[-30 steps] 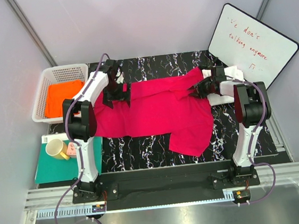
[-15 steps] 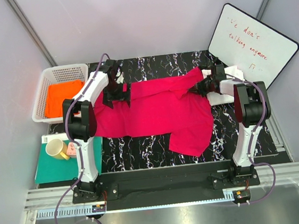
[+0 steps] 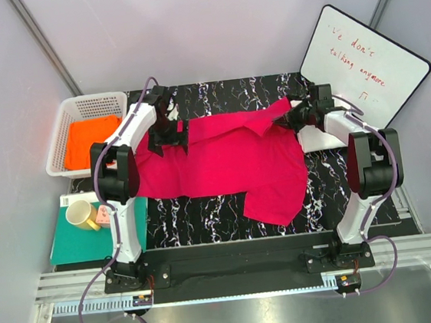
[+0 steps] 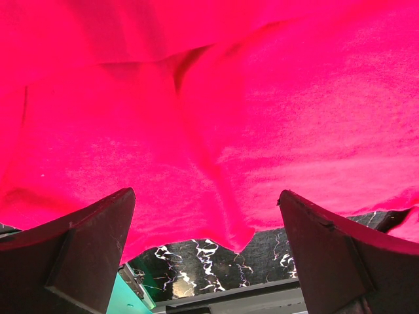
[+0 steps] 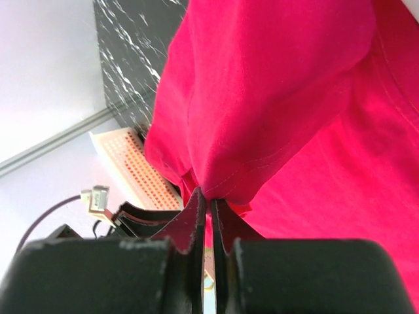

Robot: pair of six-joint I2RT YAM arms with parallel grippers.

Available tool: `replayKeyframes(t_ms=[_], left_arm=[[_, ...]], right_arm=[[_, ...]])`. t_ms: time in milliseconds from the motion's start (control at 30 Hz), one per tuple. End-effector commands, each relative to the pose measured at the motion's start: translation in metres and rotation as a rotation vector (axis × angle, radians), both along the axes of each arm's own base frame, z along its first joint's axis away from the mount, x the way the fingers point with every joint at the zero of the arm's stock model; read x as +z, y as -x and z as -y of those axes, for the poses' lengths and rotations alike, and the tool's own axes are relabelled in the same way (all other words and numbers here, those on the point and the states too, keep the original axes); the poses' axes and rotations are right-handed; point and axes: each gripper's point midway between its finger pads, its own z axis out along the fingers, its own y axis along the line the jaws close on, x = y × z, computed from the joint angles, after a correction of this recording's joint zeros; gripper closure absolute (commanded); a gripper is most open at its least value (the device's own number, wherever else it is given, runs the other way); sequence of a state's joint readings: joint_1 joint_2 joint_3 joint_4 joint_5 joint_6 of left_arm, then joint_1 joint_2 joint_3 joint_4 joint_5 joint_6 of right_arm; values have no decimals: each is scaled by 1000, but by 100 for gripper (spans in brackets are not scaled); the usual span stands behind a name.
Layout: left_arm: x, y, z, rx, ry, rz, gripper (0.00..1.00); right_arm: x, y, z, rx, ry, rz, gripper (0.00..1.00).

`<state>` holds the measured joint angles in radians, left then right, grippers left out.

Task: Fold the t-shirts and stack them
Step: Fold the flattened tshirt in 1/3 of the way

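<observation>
Pinching only a thin hem of the crimson t-shirt (image 3: 230, 156), the right gripper (image 5: 208, 197) may slip under tension; the left gripper (image 4: 206, 194) gapes.

One crimson-pink t-shirt (image 3: 223, 161), one orange t-shirt (image 3: 90, 140), one white t-shirt (image 3: 315, 140), one basket (image 3: 93, 99), one mug (image 3: 81, 214), one whiteboard (image 3: 363, 61)

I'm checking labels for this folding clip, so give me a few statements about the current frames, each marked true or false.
The right gripper is shut on the crimson t-shirt. True.
The left gripper is also shut on it. False: its fingers stand wide apart over the cloth.
The orange t-shirt lies in the white basket. True.
The yellow mug stands in that basket. False: it stands on the teal board.
</observation>
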<state>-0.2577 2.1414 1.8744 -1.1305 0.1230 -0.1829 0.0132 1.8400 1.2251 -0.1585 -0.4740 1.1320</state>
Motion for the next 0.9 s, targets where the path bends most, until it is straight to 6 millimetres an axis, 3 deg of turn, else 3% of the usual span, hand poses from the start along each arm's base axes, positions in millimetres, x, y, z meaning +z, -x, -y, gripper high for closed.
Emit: replayKeyframes(t_ms=[0, 233, 267, 367, 500, 667, 867], left_arm=[[16, -6, 4, -17, 18, 54, 1], [14, -7, 4, -17, 17, 51, 1], [15, -7, 4, -16, 16, 53, 1], [14, -7, 3, -14, 14, 52, 1], [13, -6, 4, -17, 16, 48, 1], [14, -7, 5, -17, 18, 49, 1], [14, -8, 4, -18, 15, 52, 1]], right_arm=[[21, 15, -5, 60, 11, -5, 95], [4, 42, -7, 157, 45, -107, 94], [3, 44, -7, 165, 51, -114, 90], [-2, 49, -7, 215, 80, -136, 53], [7, 53, 5, 254, 185, -118, 26], [18, 49, 20, 261, 301, -92, 21], [-4, 61, 21, 306, 311, -162, 29]])
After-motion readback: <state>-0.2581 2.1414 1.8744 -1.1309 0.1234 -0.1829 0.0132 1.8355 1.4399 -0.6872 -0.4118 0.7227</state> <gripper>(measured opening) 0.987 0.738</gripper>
